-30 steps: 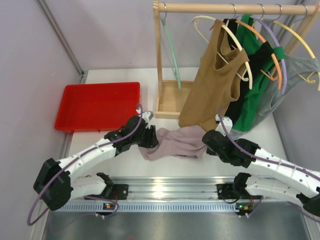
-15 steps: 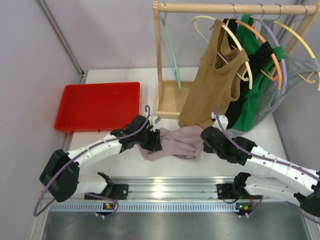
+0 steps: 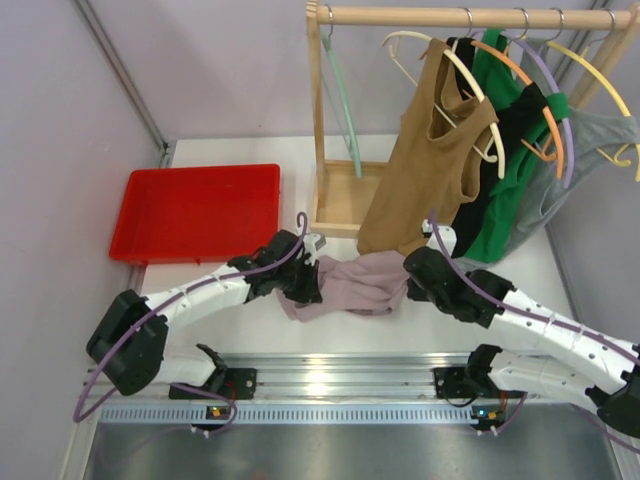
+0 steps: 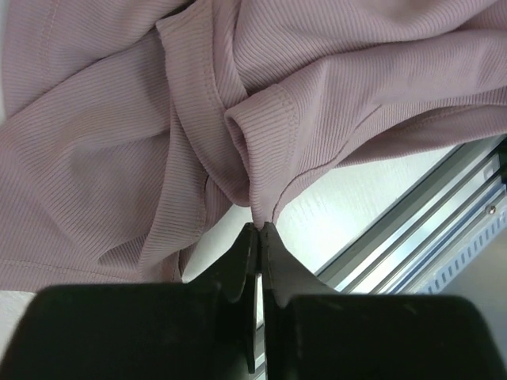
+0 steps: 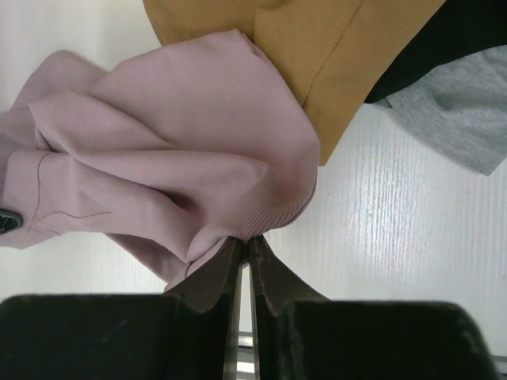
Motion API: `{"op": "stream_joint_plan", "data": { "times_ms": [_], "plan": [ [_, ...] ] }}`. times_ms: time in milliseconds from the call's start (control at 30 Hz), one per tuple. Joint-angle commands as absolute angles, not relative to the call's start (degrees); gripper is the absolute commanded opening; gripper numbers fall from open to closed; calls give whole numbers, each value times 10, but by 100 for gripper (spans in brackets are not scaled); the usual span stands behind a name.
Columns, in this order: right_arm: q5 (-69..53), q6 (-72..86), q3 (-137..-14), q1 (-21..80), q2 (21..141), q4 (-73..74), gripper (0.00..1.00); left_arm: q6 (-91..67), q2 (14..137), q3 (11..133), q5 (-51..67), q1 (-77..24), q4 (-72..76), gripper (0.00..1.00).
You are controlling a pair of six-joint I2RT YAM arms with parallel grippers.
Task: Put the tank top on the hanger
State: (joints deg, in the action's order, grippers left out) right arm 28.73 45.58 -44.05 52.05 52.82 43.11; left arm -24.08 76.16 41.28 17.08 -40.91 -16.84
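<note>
The pale mauve tank top (image 3: pixel 350 285) lies crumpled on the white table between my two arms. My left gripper (image 3: pixel 312 283) is shut on a folded hem at its left end (image 4: pixel 259 225); the ribbed cloth (image 4: pixel 119 158) fills that wrist view. At the right end, my right gripper (image 3: pixel 408 278) is shut on a fold of the same tank top (image 5: pixel 247 237), whose bunched cloth (image 5: pixel 182 150) spreads to the left. The mint-green hanger (image 3: pixel 342 100) hangs at the left end of the wooden rail (image 3: pixel 470 16), empty.
A red tray (image 3: pixel 195 210) sits at the back left. The wooden rack's base (image 3: pixel 345 205) stands behind the tank top. On the rail hang a tan-brown top (image 3: pixel 430 160), green and black garments (image 3: pixel 515 150), a grey garment (image 3: pixel 590 150) and several coloured hangers. The brown top's hem (image 5: pixel 317 47) reaches the table by my right gripper.
My left gripper moved right onto the tank top's left end and closed on its hem. The right gripper, still shut on the cloth, shifted slightly up and left.
</note>
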Motion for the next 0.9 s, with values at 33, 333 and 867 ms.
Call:
{"op": "stream_joint_plan", "data": {
  "times_ms": [33, 333, 867],
  "plan": [
    [287, 440, -485, 512, 521, 424, 5, -236, 730, 453, 181, -414, -177, 0],
    [290, 379, -637, 512, 519, 466, 4, -249, 607, 562, 198, -415, -247, 0],
    [296, 227, -1085, 512, 636, 551, 3, -255, 541, 901, 112, -415, -268, 0]
  ]
}}
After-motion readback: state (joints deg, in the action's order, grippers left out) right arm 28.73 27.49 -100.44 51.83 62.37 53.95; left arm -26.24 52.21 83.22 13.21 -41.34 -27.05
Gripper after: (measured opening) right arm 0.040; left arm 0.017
